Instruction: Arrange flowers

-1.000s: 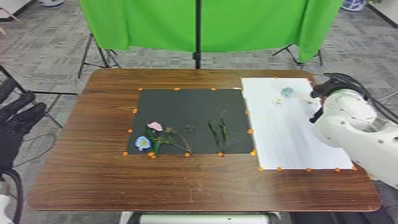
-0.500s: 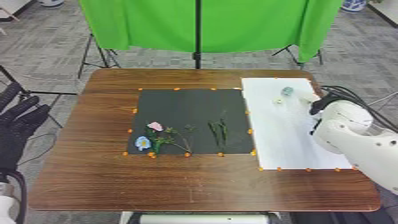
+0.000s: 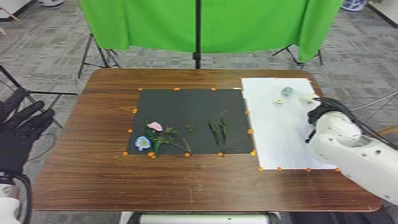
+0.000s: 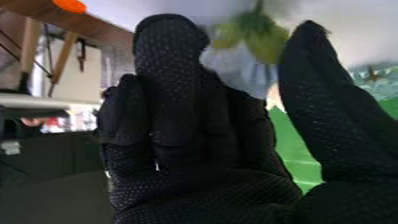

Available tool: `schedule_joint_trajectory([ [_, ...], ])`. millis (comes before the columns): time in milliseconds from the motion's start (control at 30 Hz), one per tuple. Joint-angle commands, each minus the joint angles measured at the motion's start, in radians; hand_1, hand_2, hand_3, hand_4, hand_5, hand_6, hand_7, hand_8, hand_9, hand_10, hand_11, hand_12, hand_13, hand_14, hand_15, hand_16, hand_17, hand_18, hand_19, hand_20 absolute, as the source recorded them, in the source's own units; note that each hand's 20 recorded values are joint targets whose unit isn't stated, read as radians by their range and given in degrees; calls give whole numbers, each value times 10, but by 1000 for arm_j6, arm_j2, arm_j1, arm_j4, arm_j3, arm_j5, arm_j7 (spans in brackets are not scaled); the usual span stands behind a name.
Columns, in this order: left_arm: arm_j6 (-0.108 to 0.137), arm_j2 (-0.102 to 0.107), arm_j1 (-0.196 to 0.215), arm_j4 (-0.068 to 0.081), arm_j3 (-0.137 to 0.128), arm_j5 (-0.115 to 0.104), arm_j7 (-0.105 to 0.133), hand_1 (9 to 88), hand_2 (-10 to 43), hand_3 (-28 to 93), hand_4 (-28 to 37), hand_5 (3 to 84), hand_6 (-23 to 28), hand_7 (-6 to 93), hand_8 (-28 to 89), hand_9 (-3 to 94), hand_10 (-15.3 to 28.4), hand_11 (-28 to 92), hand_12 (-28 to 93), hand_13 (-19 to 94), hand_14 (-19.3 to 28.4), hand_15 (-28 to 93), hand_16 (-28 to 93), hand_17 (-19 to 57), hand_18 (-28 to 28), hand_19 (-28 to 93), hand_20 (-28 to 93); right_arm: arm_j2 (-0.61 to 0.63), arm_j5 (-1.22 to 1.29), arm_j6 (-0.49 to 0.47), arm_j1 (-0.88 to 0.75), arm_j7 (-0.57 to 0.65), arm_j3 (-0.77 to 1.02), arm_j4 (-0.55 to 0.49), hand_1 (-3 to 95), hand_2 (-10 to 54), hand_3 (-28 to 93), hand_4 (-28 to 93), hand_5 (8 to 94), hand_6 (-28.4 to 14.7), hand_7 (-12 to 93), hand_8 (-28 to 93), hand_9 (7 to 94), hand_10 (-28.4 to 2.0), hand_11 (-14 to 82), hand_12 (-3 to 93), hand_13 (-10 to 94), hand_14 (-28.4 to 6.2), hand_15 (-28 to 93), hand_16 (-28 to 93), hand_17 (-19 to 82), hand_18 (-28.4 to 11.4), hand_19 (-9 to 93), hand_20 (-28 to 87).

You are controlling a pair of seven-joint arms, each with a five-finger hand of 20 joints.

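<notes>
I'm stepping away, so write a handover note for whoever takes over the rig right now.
Left hand: open, off the table's left side.
Right hand: open, at the white sheet, a pale flower close by.
Done: pink flower, blue flower and greenery lie on the dark mat.
Left: probably that pale flower, the blue-green bloom and small pale bloom on the sheet.

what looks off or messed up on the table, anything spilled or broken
Nothing stands out: the pink flower, blue flower and green stems lie on the black mat beside the white sheet, with no visible spill or breakage.
</notes>
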Motion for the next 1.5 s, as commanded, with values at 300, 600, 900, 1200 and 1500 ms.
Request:
schedule_joint_trajectory([
  [300,-2,-16,12,1,8,-3,5,187,69,753,-283,307,65,104,-77,289,183,244,122,222,266,513,-89,-88,271,585,86,-8,-154,176,16,31,-90,4,557,-95,714,-282,798,13,263,20,913,-71,142,294,830,-36,618,161,495,-163,932,344],
  [600,-7,-15,18,-11,-3,8,5,188,71,753,-283,307,65,104,-77,289,183,244,122,221,266,514,-89,-87,271,585,86,6,-234,255,37,22,-107,-82,565,-95,727,-283,817,3,250,32,933,-58,130,321,848,-29,620,173,514,-163,932,379],
  [900,-9,-13,20,-17,-14,16,1,187,71,754,-283,308,65,104,-77,288,184,243,122,221,266,513,-89,-87,271,585,86,-92,-271,304,247,-93,-303,-218,569,-95,730,-283,829,-1,237,40,937,-57,143,320,859,-26,622,179,522,-166,932,401],
  [1200,-9,-8,21,-13,-19,18,-10,187,71,755,-283,308,66,103,-76,289,184,243,122,221,266,514,-89,-87,271,586,86,-314,-206,301,441,-206,-494,-212,571,-95,731,-283,831,-2,232,47,937,-56,147,326,856,-24,629,186,523,-163,932,412],
  [1500,5,-9,41,-10,-68,10,-19,187,71,755,-283,308,66,104,-77,288,183,243,122,222,265,514,-90,-88,271,585,86,-495,-141,319,521,-273,-633,-150,569,-95,730,-283,831,1,232,48,937,-54,151,325,854,-23,636,189,524,-157,932,423],
])
